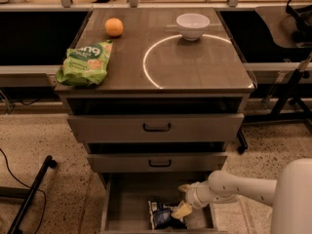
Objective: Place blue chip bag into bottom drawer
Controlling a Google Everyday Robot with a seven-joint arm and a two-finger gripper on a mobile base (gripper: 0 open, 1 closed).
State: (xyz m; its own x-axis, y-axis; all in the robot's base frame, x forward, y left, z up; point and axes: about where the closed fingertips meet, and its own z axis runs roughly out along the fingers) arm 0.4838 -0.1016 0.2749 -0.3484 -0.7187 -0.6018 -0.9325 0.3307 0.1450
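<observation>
The blue chip bag (159,213) lies crumpled on the grey floor of the bottom drawer (127,197), which is pulled out under the two shallower drawers. My gripper (182,200) is inside the drawer at its right side, reaching in from the right on the white arm. Its fingers are spread apart. The lower fingertip (182,211) is right next to the bag's right edge. The upper fingertip (184,187) is clear of the bag.
On the cabinet top are a light green snack bag (85,64) at the left edge, an orange (114,27) and a white bowl (193,26). The middle drawer (157,162) overhangs the back of the bottom drawer. A black stand leg (30,195) lies on the floor at left.
</observation>
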